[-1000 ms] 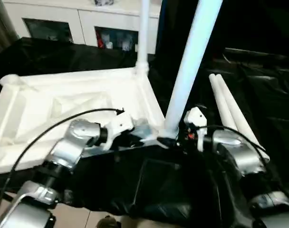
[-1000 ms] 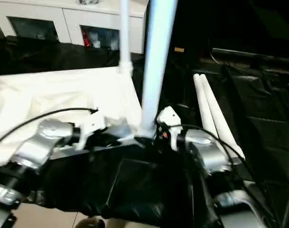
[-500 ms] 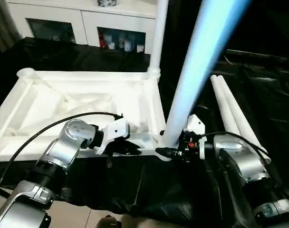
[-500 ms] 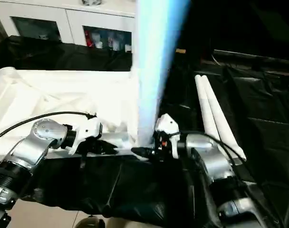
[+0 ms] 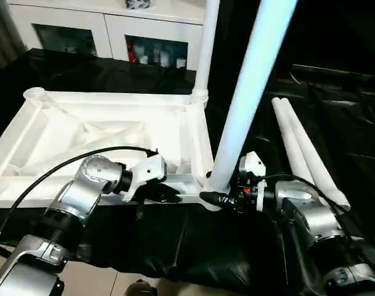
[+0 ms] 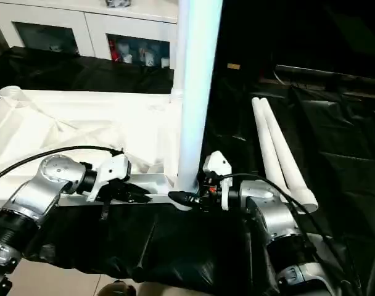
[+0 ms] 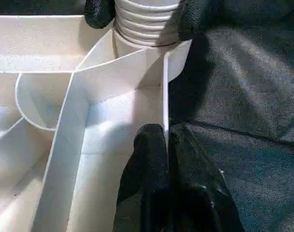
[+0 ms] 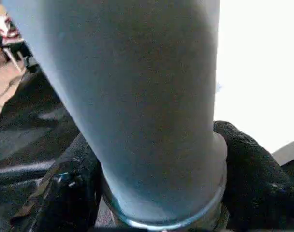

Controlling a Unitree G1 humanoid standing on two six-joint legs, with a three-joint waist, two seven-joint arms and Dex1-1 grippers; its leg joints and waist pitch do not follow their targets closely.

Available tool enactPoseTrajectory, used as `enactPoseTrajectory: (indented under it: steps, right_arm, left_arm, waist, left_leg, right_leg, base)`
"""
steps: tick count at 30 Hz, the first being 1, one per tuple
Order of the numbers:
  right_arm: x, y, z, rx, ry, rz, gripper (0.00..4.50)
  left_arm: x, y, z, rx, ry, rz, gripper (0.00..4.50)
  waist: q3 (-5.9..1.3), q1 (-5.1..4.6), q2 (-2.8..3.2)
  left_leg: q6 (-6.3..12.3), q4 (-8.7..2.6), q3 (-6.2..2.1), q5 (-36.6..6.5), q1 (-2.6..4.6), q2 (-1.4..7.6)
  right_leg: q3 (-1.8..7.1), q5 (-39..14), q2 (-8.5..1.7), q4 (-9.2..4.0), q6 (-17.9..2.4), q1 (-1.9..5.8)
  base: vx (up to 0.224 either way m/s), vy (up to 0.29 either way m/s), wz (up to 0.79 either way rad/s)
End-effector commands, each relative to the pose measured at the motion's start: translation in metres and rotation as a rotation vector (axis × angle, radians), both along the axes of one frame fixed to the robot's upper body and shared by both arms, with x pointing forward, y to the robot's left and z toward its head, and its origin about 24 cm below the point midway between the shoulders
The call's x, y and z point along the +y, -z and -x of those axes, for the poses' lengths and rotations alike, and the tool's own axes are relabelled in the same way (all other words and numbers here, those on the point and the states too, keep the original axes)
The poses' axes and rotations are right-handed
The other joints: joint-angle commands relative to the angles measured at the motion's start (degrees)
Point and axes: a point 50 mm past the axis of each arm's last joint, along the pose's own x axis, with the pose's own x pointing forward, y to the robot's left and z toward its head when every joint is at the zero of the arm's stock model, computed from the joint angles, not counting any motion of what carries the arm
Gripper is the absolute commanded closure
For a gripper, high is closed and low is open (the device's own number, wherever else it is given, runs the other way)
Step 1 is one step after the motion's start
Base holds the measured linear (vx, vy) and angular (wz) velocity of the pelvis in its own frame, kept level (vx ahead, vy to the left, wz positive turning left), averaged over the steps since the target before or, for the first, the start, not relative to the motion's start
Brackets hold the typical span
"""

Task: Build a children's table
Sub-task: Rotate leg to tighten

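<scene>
Right tool (image 5: 213, 198) clamps the leg (image 5: 249, 92) base; left tool (image 5: 170, 196) pinches the tabletop (image 5: 113, 132) rim. A tilted leg could jam in the socket.

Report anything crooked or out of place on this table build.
The leg held by the right gripper at the tabletop's near corner leans right, while the fitted far leg stands straight. Its threaded end shows above the socket, not fully seated.

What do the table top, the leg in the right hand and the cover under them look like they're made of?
Table top: seemingly moulded white plastic, smooth and faintly glossy, with thin ribs across its underside. Leg in the right hand: probably the same white plastic, a smooth tapered tube with a threaded ridged end. Cover: thin black sheeting, creased and glossy, plastic film or coated fabric, hard to tell which.
</scene>
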Motion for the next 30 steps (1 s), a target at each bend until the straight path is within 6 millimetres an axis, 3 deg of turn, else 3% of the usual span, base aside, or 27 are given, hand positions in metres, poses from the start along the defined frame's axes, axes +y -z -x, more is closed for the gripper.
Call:
enactPoseTrajectory:
  steps: [1, 2, 4, 6, 8, 9, 12, 15, 16, 17, 19, 21, 26, 30]
  right_arm:
    - [0.000, 0.019, 0.007, 0.072, 0.017, 0.044, 1.62]
    - [0.000, 0.022, 0.007, 0.080, 0.040, 0.040, 1.62]
    - [0.000, 0.024, 0.006, 0.085, 0.061, 0.038, 1.62]
    - [0.001, 0.025, 0.006, 0.087, 0.069, 0.033, 1.62]
    - [0.002, 0.026, 0.006, 0.085, 0.074, 0.029, 1.62]
    - [0.003, 0.027, 0.006, 0.083, 0.076, 0.027, 1.62]
    - [0.005, 0.028, 0.004, 0.071, 0.121, 0.019, 1.62]
    - [0.005, 0.033, -0.010, 0.060, 0.339, 0.037, 1.63]
    - [0.005, 0.034, -0.013, 0.056, 0.385, 0.044, 1.63]
    - [0.005, 0.034, -0.013, 0.055, 0.390, 0.045, 1.63]
    - [0.006, 0.036, -0.021, 0.053, 0.512, 0.057, 1.64]
    - [0.012, 0.036, -0.031, 0.071, 0.672, 0.053, 1.65]
    - [0.037, 0.035, -0.047, 0.167, 0.940, 0.022, 1.66]
    - [0.050, 0.034, -0.048, 0.213, 0.976, -0.020, 1.66]
  left_arm:
    - [-0.005, -0.016, -0.004, -0.068, 0.017, 0.054, 4.50]
    - [-0.004, -0.016, -0.003, -0.067, 0.014, 0.052, 4.50]
    - [-0.003, -0.016, -0.003, -0.065, 0.012, 0.052, 4.50]
    - [-0.002, -0.016, -0.003, -0.065, 0.011, 0.050, 4.50]
    - [-0.002, -0.016, -0.003, -0.065, 0.007, 0.050, 4.50]
    - [-0.002, -0.016, -0.003, -0.067, 0.003, 0.049, 4.50]
    - [-0.003, -0.014, -0.005, -0.075, -0.034, 0.059, 4.50]
    - [-0.012, -0.011, -0.013, -0.101, -0.139, 0.089, 4.50]
    - [-0.014, -0.010, -0.014, -0.108, -0.163, 0.092, 4.50]
    - [-0.014, -0.010, -0.015, -0.109, -0.165, 0.093, 4.50]
    - [-0.023, -0.009, -0.019, -0.124, -0.233, 0.116, 4.50]
    - [-0.039, -0.007, -0.023, -0.138, -0.305, 0.145, 4.50]
    - [-0.080, -0.005, -0.023, -0.167, -0.409, 0.189, 4.50]
    - [-0.097, -0.004, -0.015, -0.180, -0.382, 0.198, 4.50]
  waist:
    - [-4.48, 0.17, 1.21]
    - [-4.44, 0.25, 1.50]
    - [-4.29, 0.06, 1.27]
    - [-4.27, -0.01, 1.87]
    - [-4.27, -0.15, 1.72]
    - [-4.31, -0.16, 2.11]
    - [-4.28, -0.37, 1.82]
    - [-4.16, -0.72, 1.79]
    - [-4.20, -0.87, 1.45]
    - [-4.10, -1.04, 1.71]
    - [-3.98, -1.12, 1.26]
    - [-3.99, -1.04, 1.34]
    - [-4.34, -1.08, 1.43]
    - [-4.55, -0.89, 1.52]
  left_leg:
    - [1.27, -3.70, -0.95, -10.6, 0.93, 2.83]
    - [1.05, -3.73, -1.04, -11.1, 0.92, 2.82]
    - [0.55, -3.97, -1.09, -12.8, 0.97, 2.78]
    - [-0.19, -4.11, -1.24, -14.5, 1.14, 2.81]
    - [-0.47, -4.20, -1.26, -15.3, 1.19, 2.84]
    - [-0.61, -4.20, -1.32, -15.3, 1.25, 2.88]
    - [-0.64, -4.22, -1.24, -15.6, 1.29, 2.84]
    - [-1.24, -4.30, -1.30, -16.2, 1.26, 2.73]
    - [-1.51, -4.37, -1.37, -16.0, 1.25, 2.80]
    - [-2.01, -4.46, -1.48, -16.3, 1.25, 2.68]
    - [-2.12, -4.44, -1.21, -17.0, 1.66, 2.82]
    - [-1.96, -4.43, -1.30, -17.0, 1.66, 2.67]
    - [-1.46, -4.26, -1.13, -13.7, 1.34, 2.61]
    - [-0.44, -4.18, -1.08, -12.6, 1.10, 2.48]
  right_leg:
    - [2.96, -2.2, -5.55, -3.86, -13.9, 2.70]
    - [2.96, -2.4, -5.58, -3.81, -13.9, 2.69]
    - [2.94, -4.3, -5.58, -4.02, -13.8, 2.79]
    - [2.98, -6.4, -5.67, -4.21, -13.6, 2.78]
    - [2.99, -7.0, -5.64, -4.33, -13.6, 2.81]
    - [3.00, -6.6, -5.64, -4.23, -13.8, 2.72]
    - [3.04, -6.3, -5.59, -4.28, -14.0, 2.69]
    - [3.06, -8.2, -5.79, -4.42, -14.0, 2.60]
    - [3.03, -9.0, -5.88, -4.45, -13.9, 2.75]
    - [2.98, -10.9, -5.80, -4.57, -13.3, 2.64]
    - [3.26, -12.6, -5.90, -5.01, -12.7, 2.33]
    - [3.29, -14.3, -5.95, -5.12, -12.0, 2.30]
    - [3.38, -10.3, -5.75, -4.72, -11.6, 2.26]
    - [3.22, -7.9, -5.62, -4.65, -10.5, 2.32]
  base:
    - [0.000, 0.000, 0.00]
    - [0.000, 0.000, 0.00]
    - [0.000, 0.000, 0.00]
    - [0.000, 0.000, 0.00]
    - [0.000, 0.000, 0.00]
    - [0.000, 0.000, 0.00]
    - [0.000, 0.000, 0.00]
    - [0.000, 0.000, 0.00]
    - [0.000, 0.000, 0.00]
    - [0.000, 0.000, 0.00]
    - [0.000, 0.000, 0.00]
    - [0.000, 0.000, 0.00]
    - [0.000, 0.000, 0.00]
    - [0.000, 0.000, 0.00]
